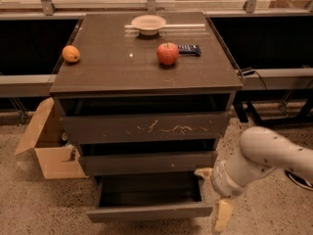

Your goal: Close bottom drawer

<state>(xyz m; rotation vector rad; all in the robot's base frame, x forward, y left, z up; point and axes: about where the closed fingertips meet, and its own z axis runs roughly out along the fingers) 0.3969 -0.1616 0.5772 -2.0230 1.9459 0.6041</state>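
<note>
The bottom drawer (149,212) is the lowest of three dark grey-brown fronts and stands pulled out, its empty inside showing. My gripper (213,194) hangs low at the drawer's right front corner, just right of its side wall. It is open and empty. One cream fingertip (203,172) points left toward the cabinet. The other fingertip (222,217) points down beside the drawer front. The pale arm reaches in from the right.
The scratched top drawer (146,128) and the middle drawer (146,161) stand slightly out. On the cabinet top are an apple (167,54), an orange (71,54), a white bowl (148,23) and a dark bar (189,49). An open cardboard box (49,151) sits on the floor at the left.
</note>
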